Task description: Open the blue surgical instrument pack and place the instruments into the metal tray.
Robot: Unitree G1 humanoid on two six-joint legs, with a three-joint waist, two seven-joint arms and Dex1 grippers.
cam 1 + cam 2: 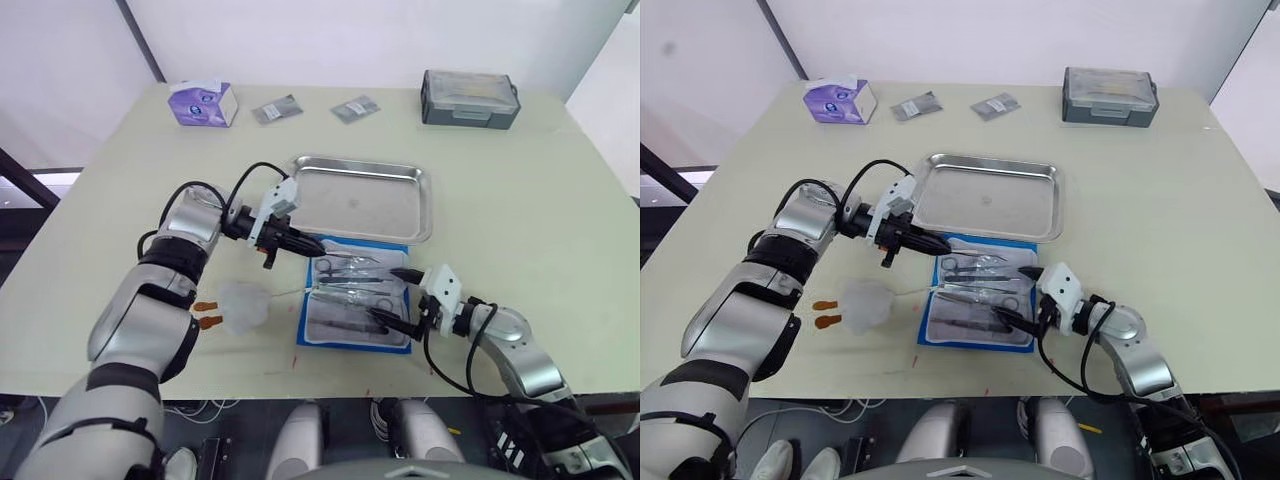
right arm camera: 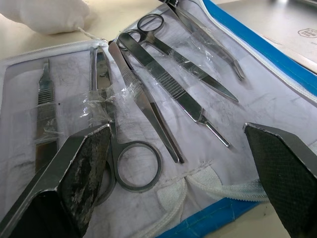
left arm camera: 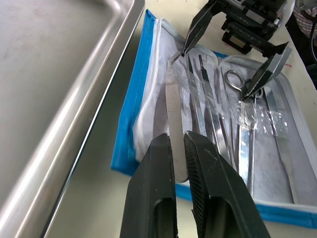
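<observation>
Now the opened pack lies between the wide-spread right end effector and the left end effector, seemingly pinching tweezers.

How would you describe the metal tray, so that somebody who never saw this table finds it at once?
Start at the pale table and look to its middle. The metal tray lies there, just behind the opened blue pack of instruments. It is the only shiny steel thing with a raised rim and rounded corners; the grey box at the far edge is dull and has a lid.
</observation>
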